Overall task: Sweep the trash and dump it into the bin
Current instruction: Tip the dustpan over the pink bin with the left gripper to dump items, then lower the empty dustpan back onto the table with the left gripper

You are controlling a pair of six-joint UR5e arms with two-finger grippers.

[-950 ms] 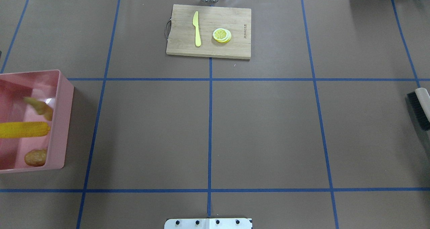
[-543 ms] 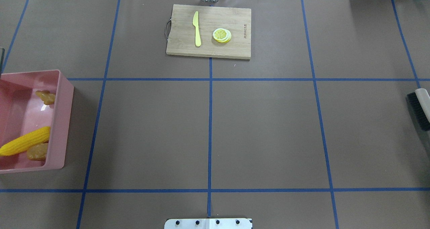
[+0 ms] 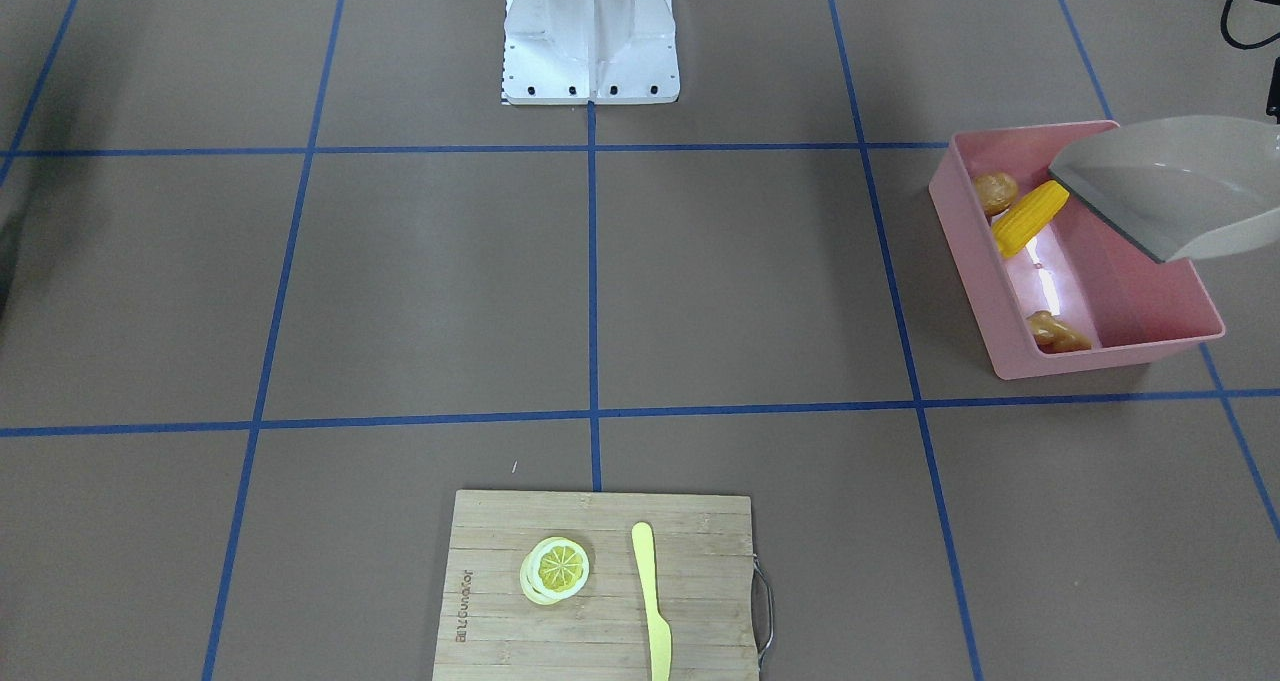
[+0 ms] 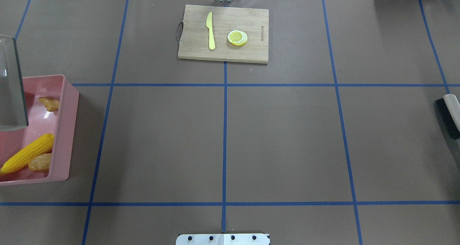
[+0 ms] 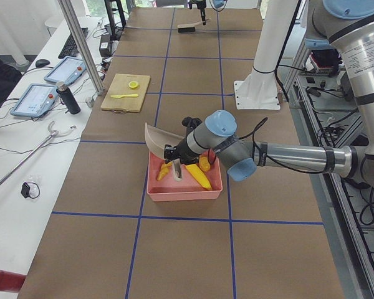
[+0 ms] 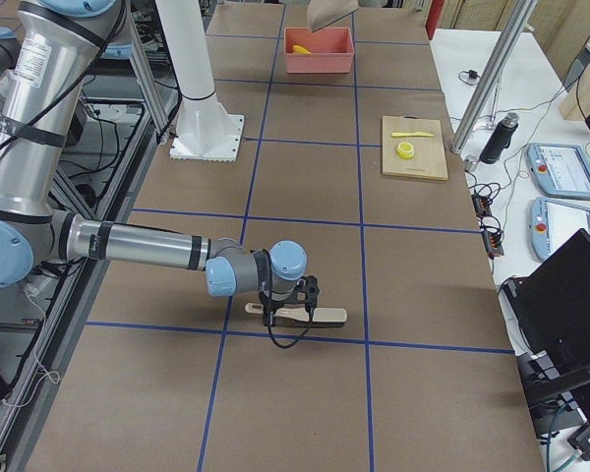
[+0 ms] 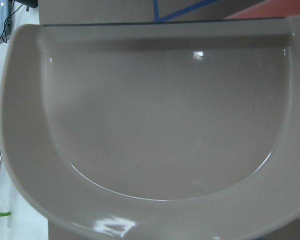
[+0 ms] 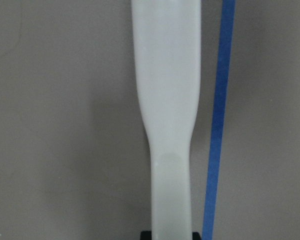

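The pink bin (image 4: pixel 73 130) stands at the table's left edge and also shows in the front view (image 3: pixel 985 281). In it lie the yellow corn cob (image 4: pixel 28 153), the brown potato (image 4: pixel 40 162) and the tan ginger root (image 4: pixel 49 103). A beige dustpan (image 3: pixel 1170 186) hangs tilted over the bin, empty, and fills the left wrist view (image 7: pixel 160 125). My left gripper (image 5: pixel 174 152) is shut on its handle. My right gripper (image 6: pixel 290 295) is shut on the handle of a brush (image 8: pixel 167 100) that lies on the table at the right edge (image 4: pixel 449 113).
A wooden cutting board (image 4: pixel 222 34) lies at the far middle with a yellow plastic knife (image 4: pixel 210 31) and a lemon slice (image 4: pixel 237 37) on it. The robot's white base (image 3: pixel 590 36) stands at the near middle. Blue tape lines cross the brown table cover.
The corn, potato and ginger tumbled and settled in the bin. The dustpan has swung into the overhead view above the bin's far side. The brush has stayed put.
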